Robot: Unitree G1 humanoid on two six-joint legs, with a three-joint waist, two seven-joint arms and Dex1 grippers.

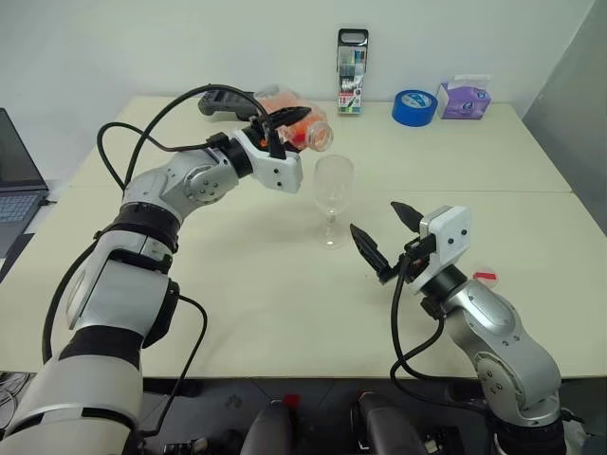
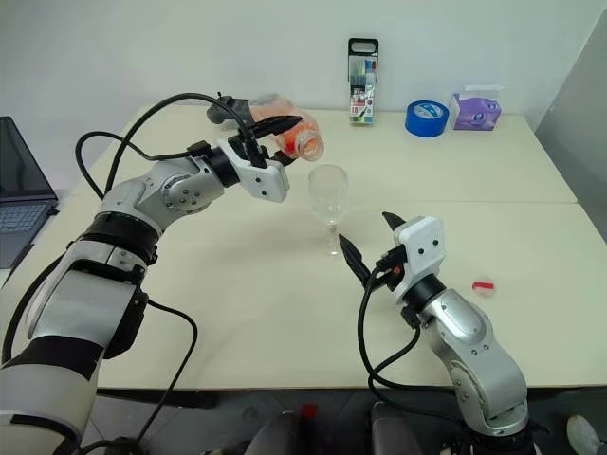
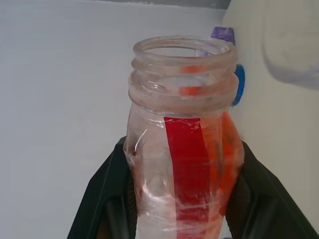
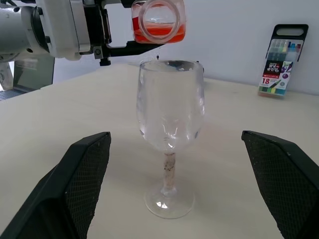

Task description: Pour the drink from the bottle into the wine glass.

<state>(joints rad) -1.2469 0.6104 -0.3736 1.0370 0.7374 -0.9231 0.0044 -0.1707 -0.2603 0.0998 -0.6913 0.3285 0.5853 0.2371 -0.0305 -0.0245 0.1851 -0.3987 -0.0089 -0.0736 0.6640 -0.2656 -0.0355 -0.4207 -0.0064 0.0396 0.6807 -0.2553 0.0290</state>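
My left gripper [image 1: 287, 129] is shut on the clear bottle [image 1: 305, 133], black fingers [image 3: 102, 199] on both its sides. The bottle is uncapped and lies tipped nearly level, its open mouth [image 4: 158, 20] just above and behind the rim of the wine glass [image 1: 333, 190]. The orange-red drink [image 4: 158, 36] pools along the bottle's lower side. The glass stands upright on the table, and its bowl [image 4: 170, 104] looks clear. My right gripper [image 1: 384, 229] is open just to the right of the glass, its fingers spread wide and pointing toward the glass without touching it.
At the table's back stand a marker case [image 1: 352, 59], a blue tape roll [image 1: 414, 106] and a purple tissue pack [image 1: 464, 98]. A small red-and-white cap [image 1: 485, 276] lies to the right of my right arm. A laptop [image 1: 17, 180] sits at the far left.
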